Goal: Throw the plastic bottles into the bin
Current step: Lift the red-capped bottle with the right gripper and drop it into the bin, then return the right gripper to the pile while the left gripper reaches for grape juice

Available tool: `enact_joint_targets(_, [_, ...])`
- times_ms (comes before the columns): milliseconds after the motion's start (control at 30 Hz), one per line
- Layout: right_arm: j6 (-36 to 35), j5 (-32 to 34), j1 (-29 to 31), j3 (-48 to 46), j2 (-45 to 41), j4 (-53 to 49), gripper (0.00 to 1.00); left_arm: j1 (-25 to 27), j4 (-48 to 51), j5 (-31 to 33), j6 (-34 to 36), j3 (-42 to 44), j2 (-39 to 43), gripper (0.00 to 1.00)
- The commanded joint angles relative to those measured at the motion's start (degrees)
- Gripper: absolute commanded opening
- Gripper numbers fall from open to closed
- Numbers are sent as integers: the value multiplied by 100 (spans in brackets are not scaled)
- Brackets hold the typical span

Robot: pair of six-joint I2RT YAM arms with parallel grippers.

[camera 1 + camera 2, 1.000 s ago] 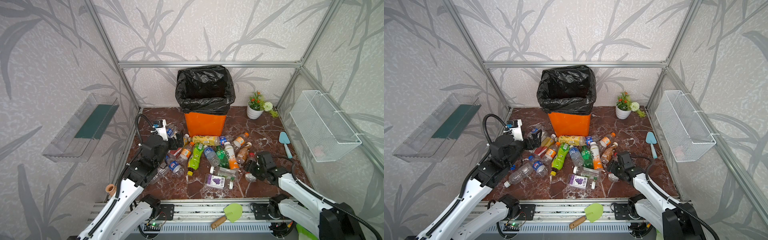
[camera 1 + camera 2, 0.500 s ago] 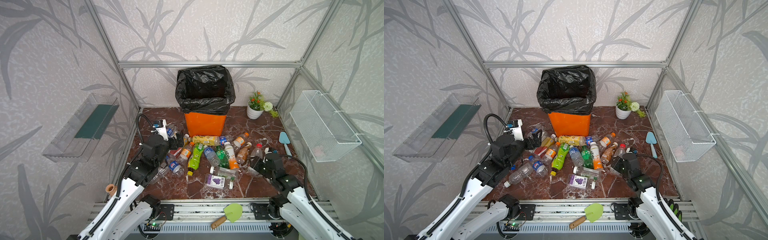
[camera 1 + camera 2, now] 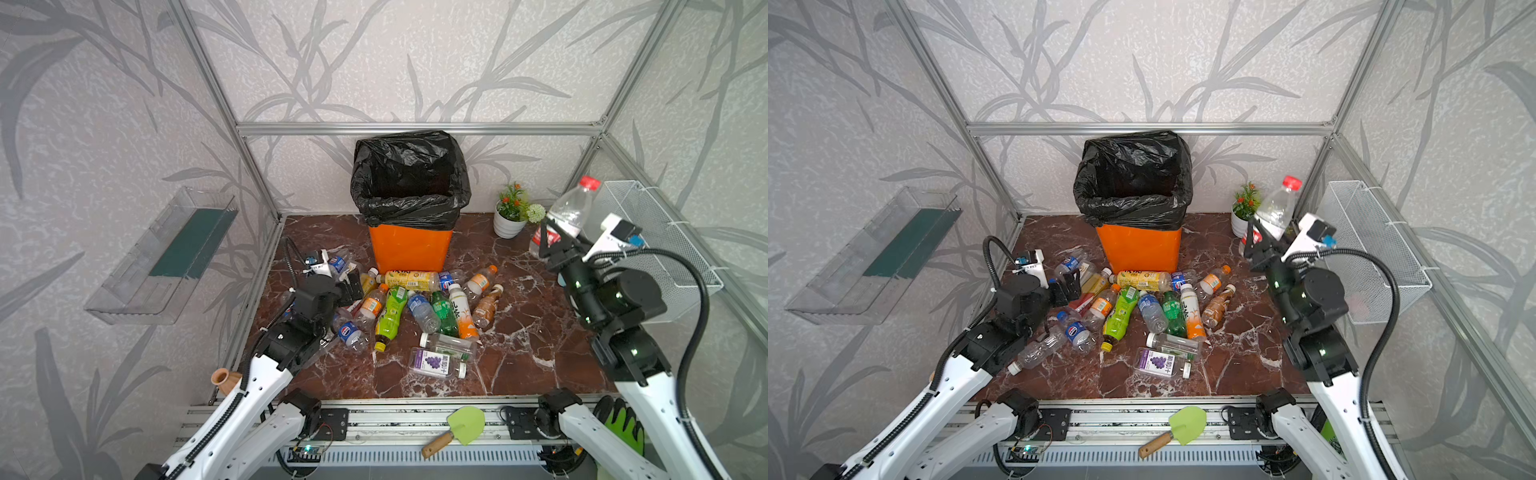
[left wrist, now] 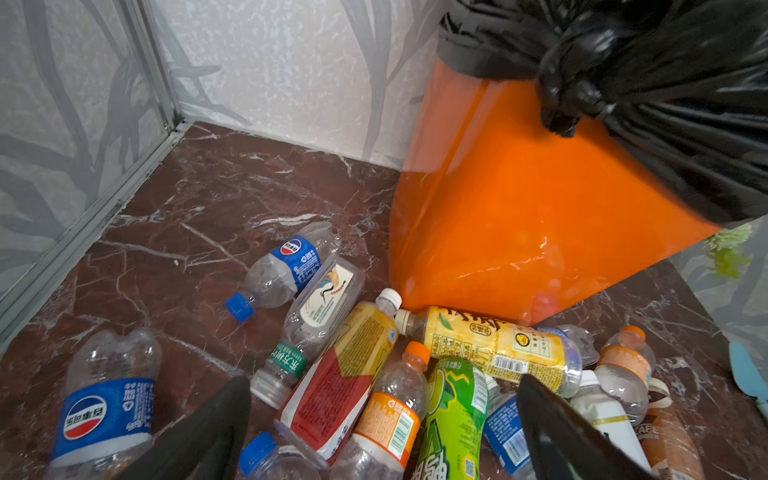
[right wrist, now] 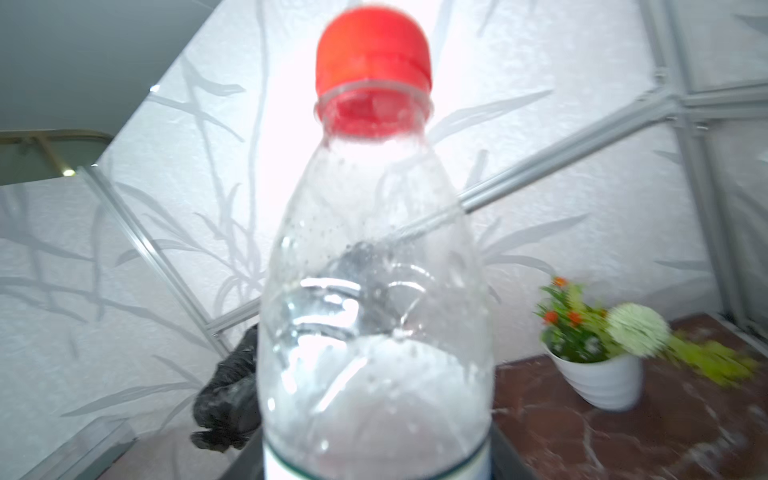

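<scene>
Gripping a clear red-capped bottle (image 3: 569,212) around its red-labelled lower body, the right gripper (image 3: 555,243) holds it in the air over the right rear corner of the marble tabletop (image 3: 519,345). The cap tilts up toward the wire basket (image 3: 656,232), and the potted plant (image 3: 513,212) stands just beside the bottle. The bin (image 3: 409,249) stands at the middle of the back edge, its black bag (image 3: 409,178) gaping open. The other plastic bottles (image 3: 415,307) lie heaped in front of the bin, spreading toward the left edge. The left gripper (image 3: 349,284) hovers well above the left end of that heap, its fingers (image 4: 216,424) spread wide and holding nothing.
</scene>
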State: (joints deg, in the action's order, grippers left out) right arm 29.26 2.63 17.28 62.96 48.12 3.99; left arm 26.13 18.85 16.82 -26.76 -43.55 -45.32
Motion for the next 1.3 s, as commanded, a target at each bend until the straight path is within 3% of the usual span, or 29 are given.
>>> enact_joint_targets(0, [41, -1337, 145, 1248, 1636, 757, 53, -7, 226, 206, -250, 56, 15, 99])
enact_joint_targets(133, [-917, -1786, 957, 3871, 3838, -705, 62, -8, 211, 184, -270, 86, -54, 99])
enact_joint_targets(233, [-1160, -1527, 1051, 5648, 5112, -1975, 66, -9, 154, 145, -274, 71, -198, 99])
enact_joint_targets(467, [-1542, -813, 832, 7607, 5801, -2924, 99, -11, 546, 27, -242, -192, -397, 99])
enact_joint_targets(533, [-1701, -703, 838, 7644, 5601, -3002, 99, -4, 619, 25, -203, -249, -354, 99])
enact_joint_targets(633, [-1794, -633, 836, 6558, 4731, -2392, 99, -10, 579, 15, -105, -228, -223, 99])
enact_joint_targets(867, [-1642, -521, 762, 2832, 2700, -779, 99, -9, 644, -217, 186, -110, -156, 99])
enact_joint_targets(1000, [-838, -369, 510, 203, 1635, 2, 99, -7, 938, -177, 8, 23, -185, 99])
enact_joint_targets(1167, [428, 35, 187, -2275, 646, -429, 99, -10, 1007, -98, -262, 246, -142, 99])
enact_joint_targets(1267, [1087, 185, 65, -3371, -47, -339, 99, 1, 757, -368, -282, 344, -269, 99])
